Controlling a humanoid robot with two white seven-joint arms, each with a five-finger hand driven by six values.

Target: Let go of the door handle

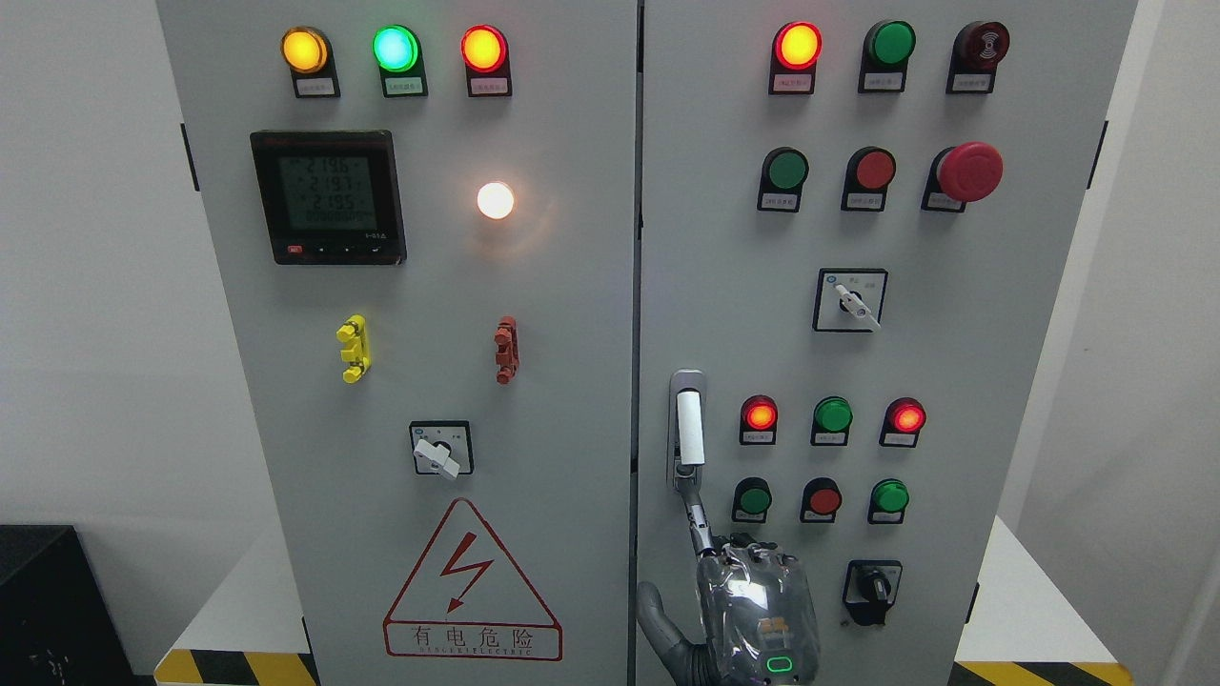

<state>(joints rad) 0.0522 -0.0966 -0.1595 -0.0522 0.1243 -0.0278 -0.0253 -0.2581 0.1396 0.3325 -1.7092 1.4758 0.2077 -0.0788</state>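
Observation:
The door handle (690, 427) is a white upright lever in a grey mount on the left edge of the cabinet's right door (953, 362). My right hand (701, 562) comes up from the bottom edge just below it, back of the hand towards the camera. Its index finger (699, 519) points straight up and its tip meets the handle's lower end. The thumb (658, 619) is spread out to the left. The hand is not closed around the handle and holds nothing. The left arm is out of view.
The right door carries indicator lamps, push buttons, a red emergency stop (967, 172) and rotary switches (871, 591) close to my hand. The left door (429, 381) has a meter, lamps, a switch and a warning triangle. Both doors look closed.

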